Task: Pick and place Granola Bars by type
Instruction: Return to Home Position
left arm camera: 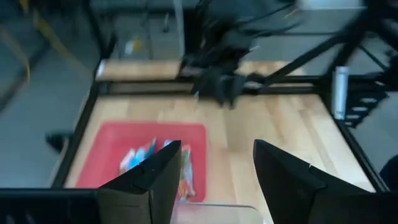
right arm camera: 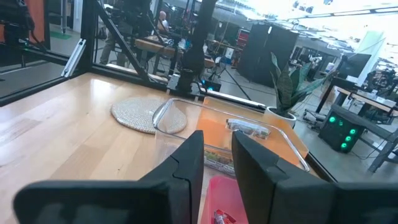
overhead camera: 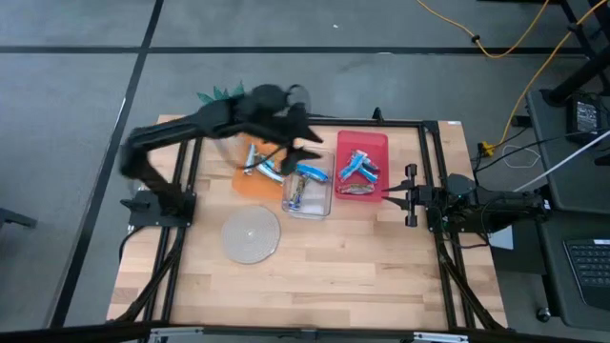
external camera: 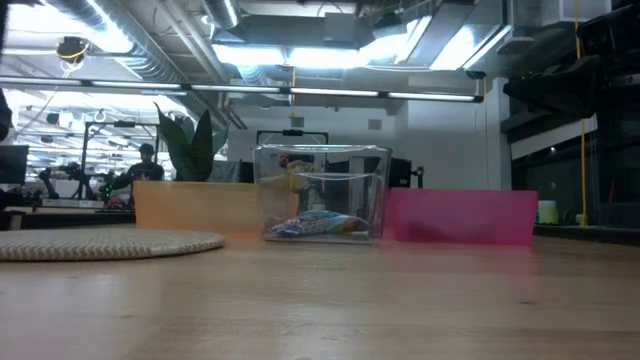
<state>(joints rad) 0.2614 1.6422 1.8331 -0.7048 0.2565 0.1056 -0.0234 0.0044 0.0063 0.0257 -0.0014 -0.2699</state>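
Three bins stand in a row on the far half of the table. The orange bin [overhead camera: 250, 186] holds wrapped granola bars [overhead camera: 262, 164]. A blue-wrapped bar [overhead camera: 307, 176] lies on the floor of the clear bin [overhead camera: 307, 208], also seen in the low view [external camera: 315, 225]. The red bin [overhead camera: 362, 139] holds several bars [overhead camera: 357, 167], mostly blue. My left gripper [overhead camera: 310, 152] hovers above the orange and clear bins, open and empty [left arm camera: 217, 162], facing the red bin [left arm camera: 112, 143]. My right gripper [overhead camera: 408, 195] waits at the table's right side, narrowly open [right arm camera: 217, 149].
A round woven mat [overhead camera: 251, 233] lies on the near-left part of the table, in front of the bins. A potted plant [overhead camera: 221, 92] stands on the table behind the orange bin. Black frame rails run along the table's sides. Bare wood lies near and right of the mat.
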